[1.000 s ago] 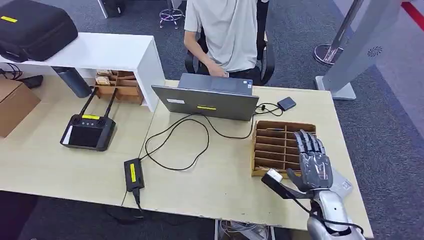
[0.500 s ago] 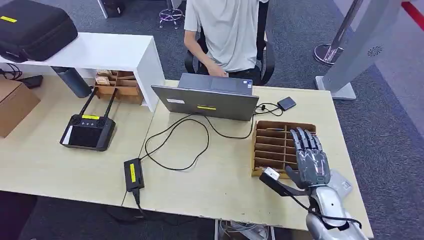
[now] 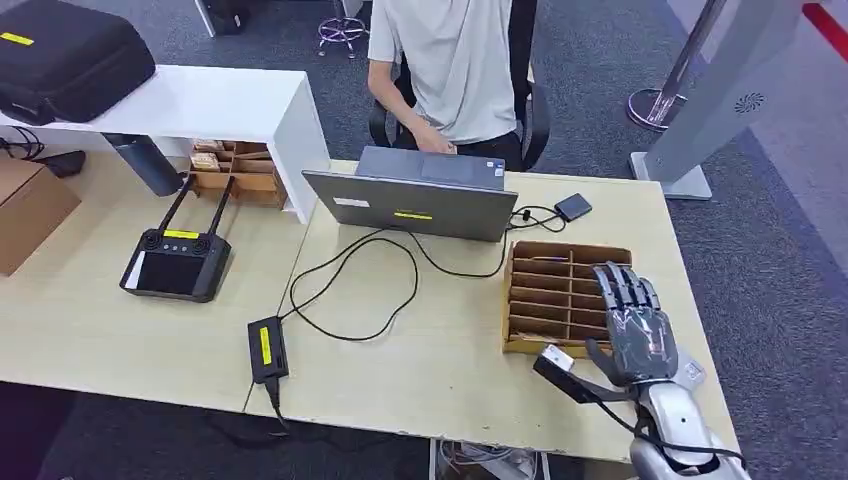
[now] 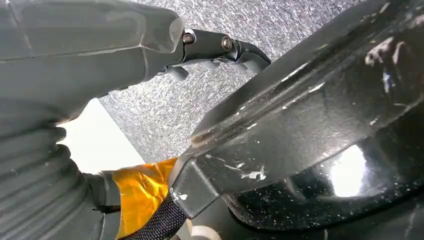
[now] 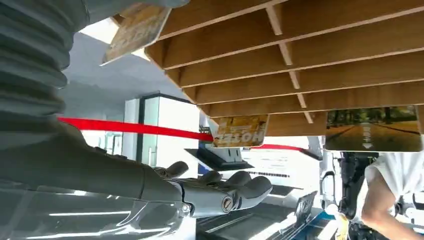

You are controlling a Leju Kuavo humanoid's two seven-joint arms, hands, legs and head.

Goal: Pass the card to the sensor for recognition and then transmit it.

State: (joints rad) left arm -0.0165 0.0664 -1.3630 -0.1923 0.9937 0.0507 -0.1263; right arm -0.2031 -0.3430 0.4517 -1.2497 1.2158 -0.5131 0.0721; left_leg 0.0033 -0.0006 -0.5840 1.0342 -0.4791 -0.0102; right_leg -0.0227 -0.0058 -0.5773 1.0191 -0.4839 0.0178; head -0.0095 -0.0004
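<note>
A wooden slotted card rack (image 3: 545, 290) stands on the desk in front of the laptop. In the right wrist view several cards stand in the rack (image 5: 310, 55): a gold card (image 5: 240, 131), a card with a road picture (image 5: 372, 129) and another gold card (image 5: 137, 30). My right hand (image 3: 637, 325) hovers over the rack's near right corner with fingers stretched and apart (image 5: 225, 187), holding nothing. A small black sensor (image 3: 573, 207) lies on a cable right of the laptop. My left hand (image 4: 85, 60) hangs over grey carpet and holds nothing.
An open laptop (image 3: 412, 205) faces a seated person (image 3: 455, 60). Black cables (image 3: 350, 290) and a power brick (image 3: 266, 349) cross the desk's middle. A controller (image 3: 176, 264) lies to the left. A grey flat item (image 3: 690, 374) lies by the desk's right edge under my wrist.
My right hand has drifted slightly to the right and back toward the desk's near edge, still holding nothing. The rest of the scene is unchanged.
</note>
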